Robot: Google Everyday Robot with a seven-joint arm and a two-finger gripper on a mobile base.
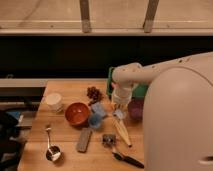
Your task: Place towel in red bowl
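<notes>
Nearest, a spoon (50, 148) lies on the table (67, 89). Further back, the blue towel (97, 115) sits crumpled in a small heap, just right of the red bowl (77, 113) and not in it. The gripper (119, 113) hangs close beside the towel; whether it is apart or together, I cannot tell. Behind stands a green tray (109, 80).

Wooden table (70, 161) under dim, warm light, with gripper (119, 111) low over its right-centre area. Behind the table: dark wall band (55, 57), then pale ledge (50, 31) and window (45, 12) with two upright mullions (85, 15). Left of the table: grey shelf (20, 83) near tabletop height.
</notes>
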